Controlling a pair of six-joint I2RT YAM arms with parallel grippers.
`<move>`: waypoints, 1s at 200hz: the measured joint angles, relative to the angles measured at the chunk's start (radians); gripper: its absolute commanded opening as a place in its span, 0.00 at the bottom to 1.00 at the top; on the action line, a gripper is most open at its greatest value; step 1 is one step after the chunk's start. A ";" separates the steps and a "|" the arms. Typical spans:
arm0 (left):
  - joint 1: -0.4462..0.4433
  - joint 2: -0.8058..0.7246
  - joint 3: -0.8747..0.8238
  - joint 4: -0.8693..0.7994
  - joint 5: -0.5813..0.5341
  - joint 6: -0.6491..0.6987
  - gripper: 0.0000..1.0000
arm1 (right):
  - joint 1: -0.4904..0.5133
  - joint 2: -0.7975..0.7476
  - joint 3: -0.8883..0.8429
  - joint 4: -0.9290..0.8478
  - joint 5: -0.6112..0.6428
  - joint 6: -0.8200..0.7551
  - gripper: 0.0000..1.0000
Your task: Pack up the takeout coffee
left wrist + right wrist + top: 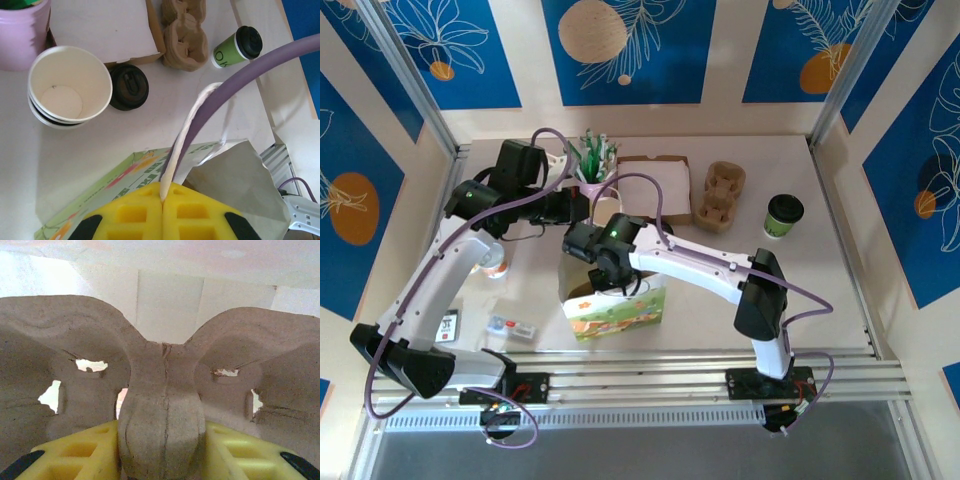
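Note:
The takeout coffee (783,215), a green cup with a black lid, stands at the right of the table, apart from both grippers; it shows too in the left wrist view (239,46). A printed paper bag (615,308) stands open at the front centre. My left gripper (163,197) is shut on the bag's white handle (186,131) and holds it up. My right gripper (162,440) is shut on the centre post of a brown pulp cup carrier (162,390). From above, this gripper (607,272) hangs over the bag's mouth.
Another pulp carrier (720,195) and a flat cardboard box (655,188) lie at the back. A pink pot (592,170) stands at the back left. Stacked lidless cups (70,85) and black lids (129,86) sit near the bag. Small packets (512,327) lie front left.

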 measured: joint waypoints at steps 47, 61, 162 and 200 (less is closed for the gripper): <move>-0.007 0.003 0.022 0.020 -0.019 0.026 0.00 | -0.006 0.029 0.081 -0.076 -0.022 -0.032 0.42; -0.009 0.003 0.026 0.023 -0.025 0.033 0.00 | -0.008 0.032 0.095 -0.091 -0.029 -0.040 0.42; -0.025 0.001 0.029 0.051 -0.033 0.059 0.00 | -0.014 0.045 0.149 -0.189 -0.052 -0.077 0.42; -0.041 -0.017 0.004 0.088 -0.052 0.087 0.00 | -0.017 0.045 0.149 -0.216 -0.054 -0.082 0.42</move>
